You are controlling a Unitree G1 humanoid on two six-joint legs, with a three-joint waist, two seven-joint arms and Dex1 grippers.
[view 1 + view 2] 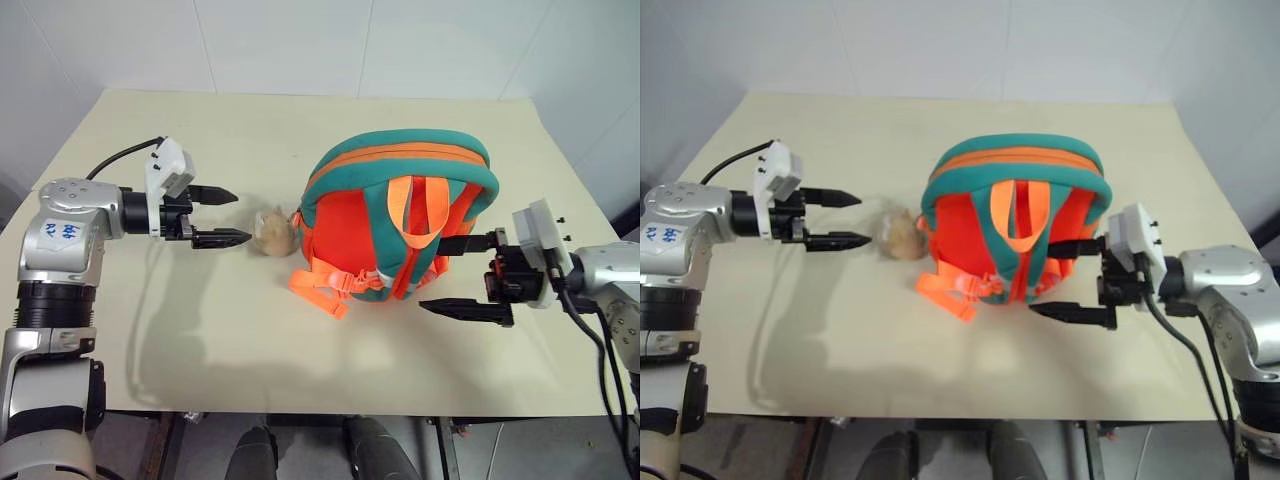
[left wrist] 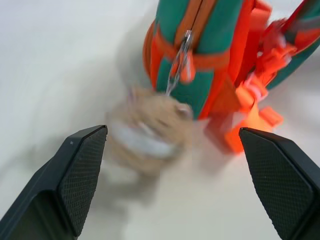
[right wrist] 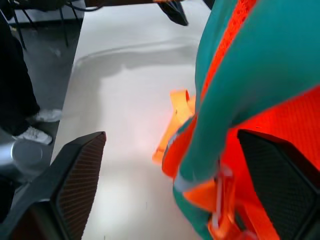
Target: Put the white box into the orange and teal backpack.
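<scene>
The orange and teal backpack (image 1: 398,215) lies zipped at the table's (image 1: 150,320) centre, white box unseen and presumably inside, so the left gripper (image 1: 222,216) at nine o'clock and right gripper (image 1: 462,275) at four o'clock, both spread and empty, should back off without snagging straps.

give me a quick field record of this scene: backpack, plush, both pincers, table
backpack: orange and teal, on the table, straps facing the camera, zip looks shut
plush head: tan, lying at the backpack's left side
left pincer: open, apart from the plush, holding nothing
right pincer: open beside the backpack's right side, holding nothing
table: pale top
white box: not told from these views
</scene>
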